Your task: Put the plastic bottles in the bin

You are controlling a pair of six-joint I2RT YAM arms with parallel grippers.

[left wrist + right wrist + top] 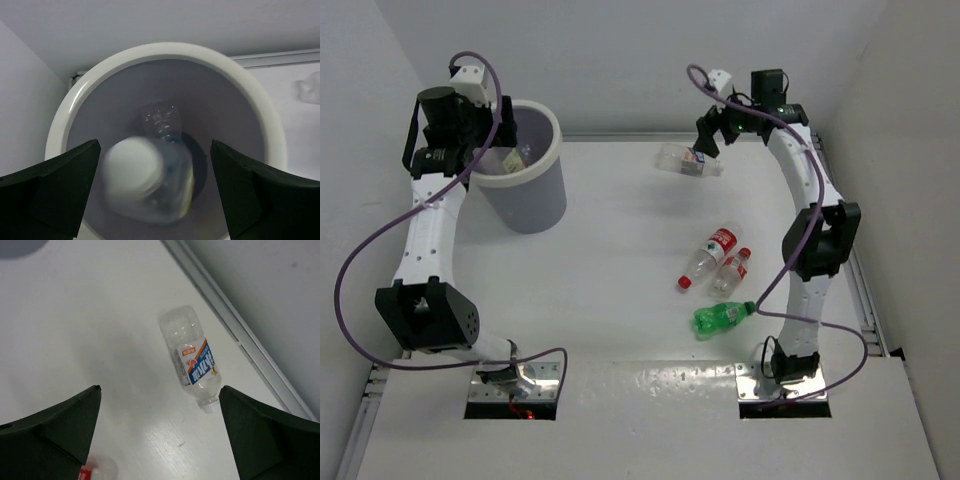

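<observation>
The grey-lavender bin (535, 195) with its white rim (260, 115) stands at the far left. My left gripper (155, 192) hovers open over its mouth. Below it a blurred clear bottle with a white cap (150, 182) sits between the fingers, touching neither, and another clear bottle (161, 122) lies on the bin's floor. My right gripper (160, 440) hangs open above the table, next to a clear bottle with a blue-white label (194, 362) lying by the back rail. Two red-labelled bottles (712, 255) (732, 270) and a green bottle (720, 317) lie mid-right.
A raised metal rail (240, 330) runs along the table's far edge, close behind the blue-white bottle. White walls enclose the table on the left, back and right. The right arm's elbow (820, 240) stands just right of the red-labelled bottles.
</observation>
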